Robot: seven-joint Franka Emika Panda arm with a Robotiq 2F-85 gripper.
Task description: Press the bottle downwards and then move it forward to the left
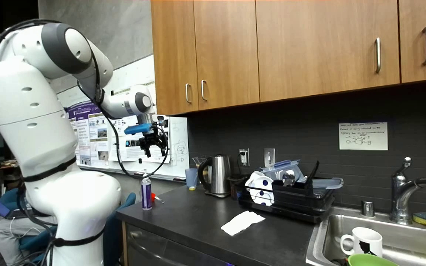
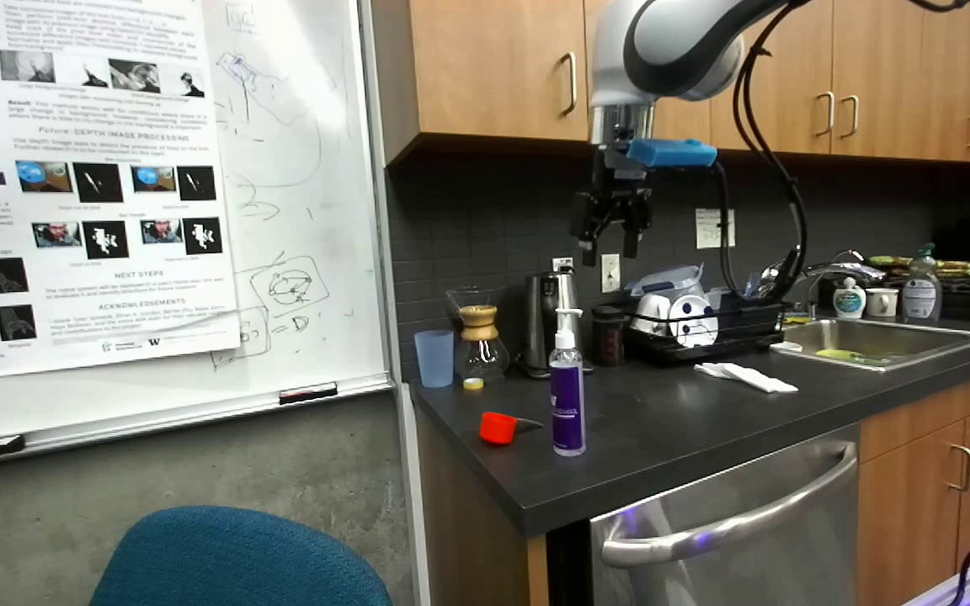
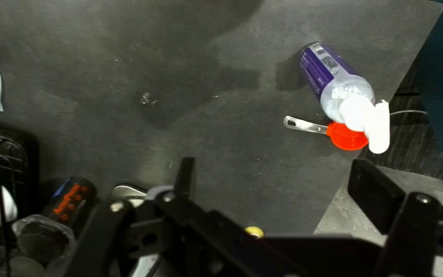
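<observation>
The bottle is slim and upright, with a purple label and a white pump top. It stands near the end corner of the dark counter in both exterior views (image 1: 146, 194) (image 2: 567, 408). In the wrist view the bottle (image 3: 323, 73) shows at upper right, seen from above, with its pump top leaning over the counter's edge in the picture. My gripper is open and empty, high above the counter in both exterior views (image 1: 155, 153) (image 2: 610, 254). In the wrist view its fingers (image 3: 275, 173) are wide apart with nothing between them. The gripper and the bottle are well apart.
A red measuring cup (image 2: 498, 427) lies beside the bottle. A blue cup (image 2: 434, 358), a glass coffee maker (image 2: 482, 353), a steel kettle (image 1: 218, 175) and a black dish rack (image 1: 287, 201) stand along the wall. A white cloth (image 1: 242, 222) lies on the counter (image 1: 198, 218). Cabinets (image 1: 227, 51) overhang it.
</observation>
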